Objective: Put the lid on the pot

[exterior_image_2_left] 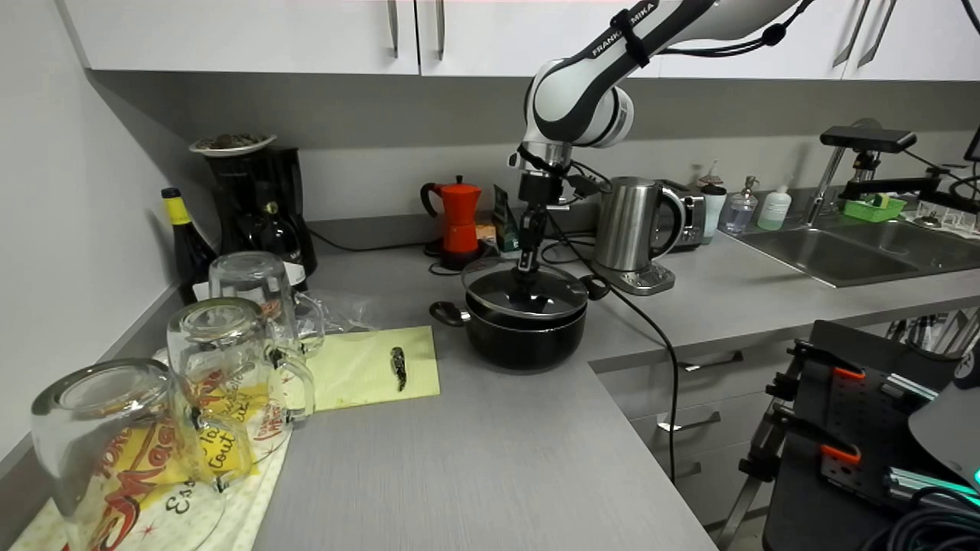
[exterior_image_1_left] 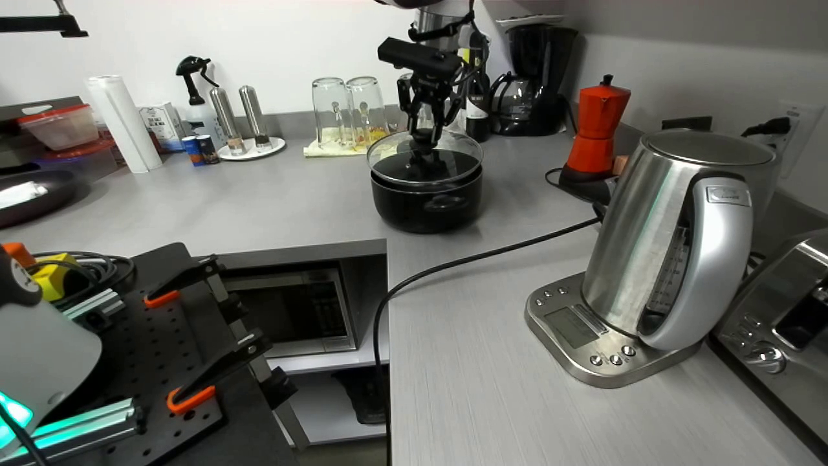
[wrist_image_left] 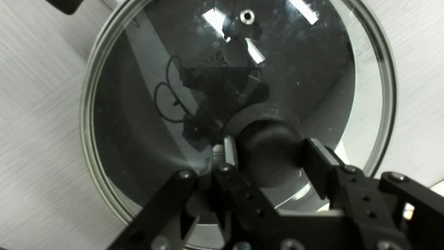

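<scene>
The clear-glass lid with its thin metal rim is over the black pot. My gripper is above the lid's centre. In the wrist view, my gripper has the lid's black knob between its fingers, both against it. The lid also shows in an exterior view, with a dark gap between its front rim and the rim of the pot. The lid looks slightly tilted and a little off-centre. I cannot tell whether its far edge touches the pot. One pot handle shows at the wrist view's top left corner.
A steel kettle and a red moka pot stand behind the pot. A black cable crosses the counter near it. Glass mugs stand on a towel. A yellow cloth lies beside the pot. The counter edge is close.
</scene>
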`<move>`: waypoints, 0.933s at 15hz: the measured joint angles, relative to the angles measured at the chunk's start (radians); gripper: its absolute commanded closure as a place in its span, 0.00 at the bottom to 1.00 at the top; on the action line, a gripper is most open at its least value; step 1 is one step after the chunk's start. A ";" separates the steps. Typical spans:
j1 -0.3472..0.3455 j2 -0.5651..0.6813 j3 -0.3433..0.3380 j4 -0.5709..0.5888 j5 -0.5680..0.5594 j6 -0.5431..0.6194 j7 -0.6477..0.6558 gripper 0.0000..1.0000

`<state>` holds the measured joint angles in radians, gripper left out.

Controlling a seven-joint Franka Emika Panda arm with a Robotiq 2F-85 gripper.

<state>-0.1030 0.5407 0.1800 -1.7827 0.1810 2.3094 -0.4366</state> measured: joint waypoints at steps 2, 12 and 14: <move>-0.001 0.000 0.000 -0.008 0.003 0.002 0.000 0.74; -0.011 0.000 0.000 -0.023 0.030 0.008 0.000 0.74; -0.013 0.000 0.000 -0.023 0.033 0.010 0.000 0.74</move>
<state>-0.1159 0.5405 0.1801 -1.8059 0.2137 2.3194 -0.4367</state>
